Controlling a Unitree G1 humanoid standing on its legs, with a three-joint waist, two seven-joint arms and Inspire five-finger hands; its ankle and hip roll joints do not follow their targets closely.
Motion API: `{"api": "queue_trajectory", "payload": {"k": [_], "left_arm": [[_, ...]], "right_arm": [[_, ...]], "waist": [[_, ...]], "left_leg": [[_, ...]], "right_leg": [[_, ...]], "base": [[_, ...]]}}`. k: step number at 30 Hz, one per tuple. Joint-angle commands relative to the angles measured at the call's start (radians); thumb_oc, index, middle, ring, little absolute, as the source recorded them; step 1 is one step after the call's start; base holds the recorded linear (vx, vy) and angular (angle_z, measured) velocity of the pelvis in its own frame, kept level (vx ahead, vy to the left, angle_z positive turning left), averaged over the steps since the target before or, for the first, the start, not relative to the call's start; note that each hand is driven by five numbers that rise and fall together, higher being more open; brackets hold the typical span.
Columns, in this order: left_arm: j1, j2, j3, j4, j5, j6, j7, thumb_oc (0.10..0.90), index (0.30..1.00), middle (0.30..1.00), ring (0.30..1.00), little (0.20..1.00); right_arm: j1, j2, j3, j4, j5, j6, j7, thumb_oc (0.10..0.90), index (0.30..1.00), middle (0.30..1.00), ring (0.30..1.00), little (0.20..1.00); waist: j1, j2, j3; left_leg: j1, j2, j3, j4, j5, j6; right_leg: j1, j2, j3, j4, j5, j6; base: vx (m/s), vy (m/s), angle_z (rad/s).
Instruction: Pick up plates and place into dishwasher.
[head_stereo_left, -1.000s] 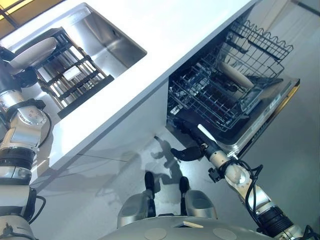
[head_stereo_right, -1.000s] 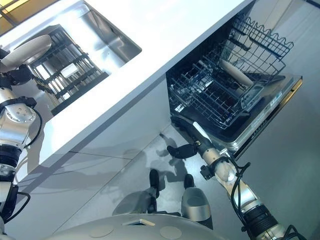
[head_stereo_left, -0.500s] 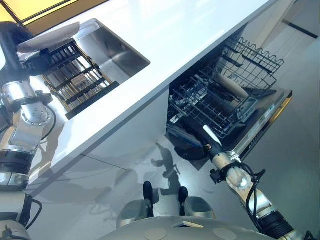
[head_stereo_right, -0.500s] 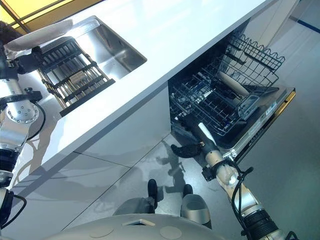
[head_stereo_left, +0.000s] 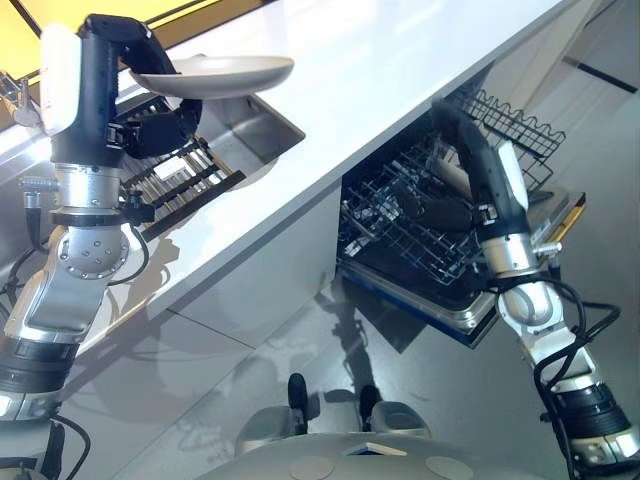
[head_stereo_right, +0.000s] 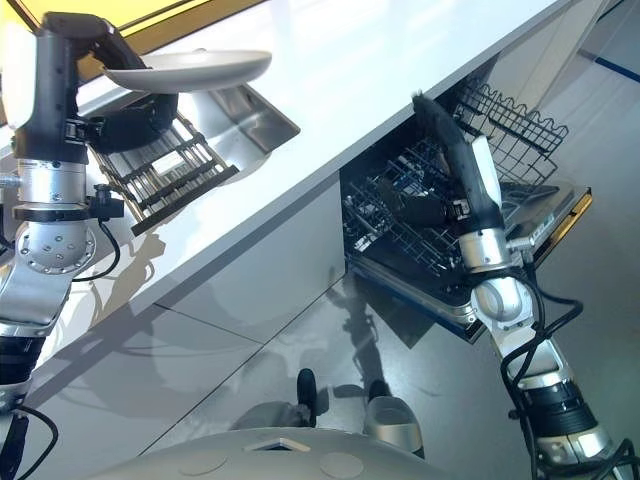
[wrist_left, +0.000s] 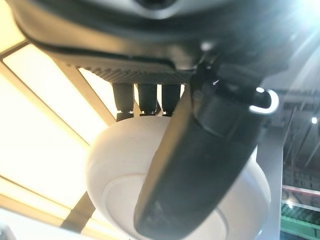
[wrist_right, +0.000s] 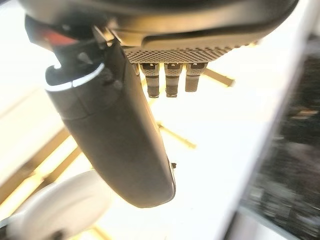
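Note:
My left hand (head_stereo_left: 158, 124) is shut on a white plate (head_stereo_left: 212, 72) and holds it level, high over the sink's dish rack (head_stereo_left: 180, 180). In the left wrist view the thumb (wrist_left: 200, 165) lies across the plate (wrist_left: 115, 170) and the fingers curl over its far rim. My right hand (head_stereo_left: 462, 150) is raised in front of the dishwasher's pulled-out wire rack (head_stereo_left: 395, 225), fingers straight and pointing up, holding nothing. The right wrist view shows its thumb (wrist_right: 120, 140) and, far off, the plate (wrist_right: 60, 210).
A long white counter (head_stereo_left: 380, 60) runs across, with a steel sink (head_stereo_left: 258, 118) set in it. The dishwasher's door (head_stereo_left: 470, 312) hangs open below the rack, over the grey floor (head_stereo_left: 250, 340). Wires stand up at the rack's far side.
My left hand has lifted the plate up off the sink's rack and to the right. My right hand has risen from near the floor to the dishwasher's rack. The camera has shifted.

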Motion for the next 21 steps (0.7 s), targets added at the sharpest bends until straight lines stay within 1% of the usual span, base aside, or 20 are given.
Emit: {"api": "queue_trajectory", "payload": {"k": [1,3,4,7,10,15,19,21], "left_arm": [[-0.089,0.002,0.004,-0.022,-0.077,-0.049,-0.033,0.1,0.3,0.3,0.3,0.2],[-0.117,-0.012,-0.035,-0.025,-0.095,-0.037,-0.067,0.1,0.3,0.3,0.3,0.2],[-0.125,-0.02,-0.048,-0.024,-0.096,-0.036,-0.08,0.1,0.3,0.3,0.3,0.2],[-0.13,-0.033,-0.067,-0.031,-0.114,-0.026,-0.104,0.1,0.3,0.3,0.3,0.2],[-0.132,-0.055,-0.087,-0.03,-0.133,-0.023,-0.14,0.1,0.3,0.3,0.3,0.2],[-0.136,-0.077,-0.099,-0.048,-0.157,-0.022,-0.187,0.1,0.3,0.3,0.3,0.2],[-0.136,-0.095,-0.109,-0.063,-0.204,-0.014,-0.217,0.1,0.3,0.3,0.3,0.2],[-0.134,-0.116,-0.12,-0.071,-0.207,-0.007,-0.233,0.1,0.3,0.3,0.3,0.2]], "right_arm": [[-0.107,-0.051,0.041,-0.098,0.007,-0.087,0.089,0.8,0.9,0.9,0.9,0.9],[-0.16,-0.045,0.092,-0.086,0.001,-0.062,0.114,0.8,0.9,0.9,0.9,0.9],[-0.181,-0.039,0.108,-0.078,-0.006,-0.058,0.104,0.8,0.9,0.9,0.9,0.9],[-0.207,-0.025,0.126,-0.076,-0.012,-0.051,0.086,0.8,0.9,0.9,0.9,0.9],[-0.228,0.004,0.14,-0.08,-0.032,-0.064,0.08,0.8,0.9,0.9,0.9,0.9],[-0.263,0.026,0.166,-0.093,-0.041,-0.048,0.093,0.8,0.9,0.9,0.9,0.9],[-0.274,0.039,0.173,-0.102,-0.048,-0.041,0.06,0.8,0.9,0.9,0.9,0.9],[-0.28,0.061,0.176,-0.106,-0.064,-0.041,0.037,0.8,0.9,0.9,0.9,0.9]], "waist": [[0.03,-0.025,-0.128],[0.037,-0.028,-0.13],[0.039,-0.029,-0.13],[0.042,-0.029,-0.132],[0.044,-0.029,-0.133],[0.05,-0.028,-0.14],[0.053,-0.03,-0.142],[0.055,-0.031,-0.143]], "left_leg": [[0.038,-0.056,-0.002,0.035,-0.155,-0.004],[0.038,-0.057,-0.006,0.034,-0.152,-0.004],[0.039,-0.057,-0.008,0.031,-0.151,-0.004],[0.042,-0.057,-0.007,0.028,-0.149,-0.005],[0.044,-0.059,-0.005,0.026,-0.149,-0.005],[0.043,-0.059,-0.001,0.022,-0.146,-0.005],[0.042,-0.058,-0.001,0.022,-0.146,-0.006],[0.042,-0.058,-0.002,0.023,-0.146,-0.006]], "right_leg": [[-0.041,0.014,0.004,0.06,-0.025,0.06],[-0.037,0.015,-0.004,0.058,-0.023,0.056],[-0.035,0.015,-0.006,0.055,-0.021,0.055],[-0.03,0.014,-0.011,0.05,-0.02,0.055],[-0.026,0.014,-0.012,0.042,-0.015,0.055],[-0.025,0.014,-0.012,0.031,-0.008,0.056],[-0.022,0.014,-0.015,0.027,-0.005,0.055],[-0.021,0.014,-0.015,0.024,-0.003,0.055]], "base": [[-0.05,-0.039,0.05],[-0.05,-0.045,0.05],[-0.03,-0.037,0.05],[-0.01,-0.022,0.09],[-0.01,-0.018,0.04],[0.0,0.0,0.0],[0.0,0.0,0.0],[0.0,-0.009,0.02]]}}
